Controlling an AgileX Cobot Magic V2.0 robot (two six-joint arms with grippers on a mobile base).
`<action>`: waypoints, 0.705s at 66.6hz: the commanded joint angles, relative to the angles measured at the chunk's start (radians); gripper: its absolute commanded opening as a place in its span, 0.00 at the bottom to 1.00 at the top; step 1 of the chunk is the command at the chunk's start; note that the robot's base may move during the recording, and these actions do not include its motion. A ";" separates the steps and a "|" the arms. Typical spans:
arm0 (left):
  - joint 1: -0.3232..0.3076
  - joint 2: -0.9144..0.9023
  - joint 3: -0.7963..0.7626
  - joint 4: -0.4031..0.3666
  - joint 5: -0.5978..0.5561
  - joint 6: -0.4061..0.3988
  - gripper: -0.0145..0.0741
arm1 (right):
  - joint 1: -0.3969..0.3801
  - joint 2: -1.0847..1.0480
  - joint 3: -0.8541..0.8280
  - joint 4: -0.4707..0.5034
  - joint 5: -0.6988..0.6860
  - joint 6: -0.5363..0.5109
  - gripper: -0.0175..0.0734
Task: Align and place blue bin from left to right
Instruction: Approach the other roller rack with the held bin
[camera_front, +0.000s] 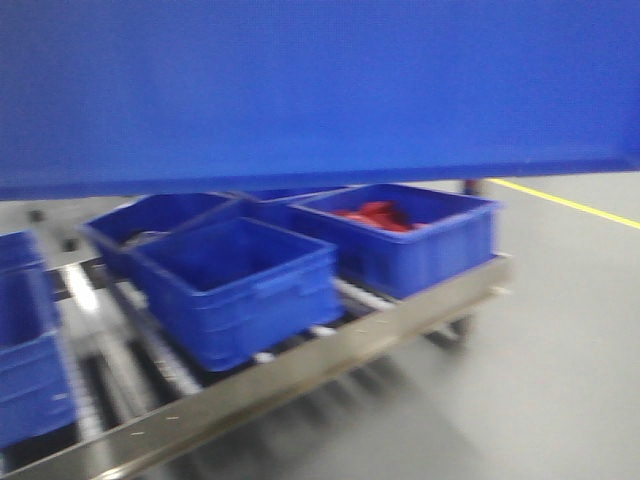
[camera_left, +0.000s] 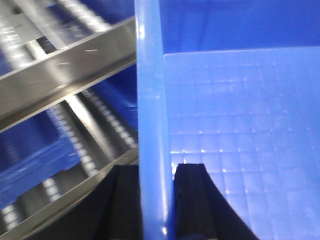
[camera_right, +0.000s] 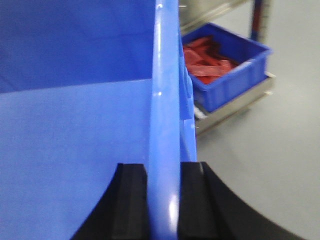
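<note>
The large bright-blue plastic bin (camera_front: 300, 90) hangs in the air between the two arms, resting on nothing that shows; in the front view its broad smooth side wall fills the whole upper band, its lower edge running nearly level above the steel roller rack (camera_front: 420, 300).

The left gripper (camera_left: 156, 167) has its black fingers clamped on the bin's left rim, one finger on each face of the wall; the right gripper (camera_right: 163, 165) is clamped the same way on the right rim.

The step in hand looks like the carry towards the rack's right side. To do it well, both arms should travel together so the wall neither twists nor slips; the bin should stay level; it should clear the smaller blue lipped trays (camera_front: 240, 285) and the tray holding red parts (camera_front: 420, 235) at the rack's right front corner before lowering, with its sides square to the rack's front rail.

The bin's floor, in the left wrist view, shows a moulded grid; the rim edges are rounded and glossy, so the grip may slide.
</note>
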 joint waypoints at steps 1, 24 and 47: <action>-0.008 -0.019 -0.012 0.051 -0.052 -0.001 0.04 | 0.000 -0.017 -0.009 -0.035 -0.088 -0.005 0.11; -0.008 -0.019 -0.012 0.051 -0.052 -0.001 0.04 | 0.000 -0.017 -0.009 -0.035 -0.090 -0.005 0.11; -0.008 -0.019 -0.012 0.051 -0.052 -0.001 0.04 | 0.000 -0.017 -0.009 -0.035 -0.090 -0.005 0.11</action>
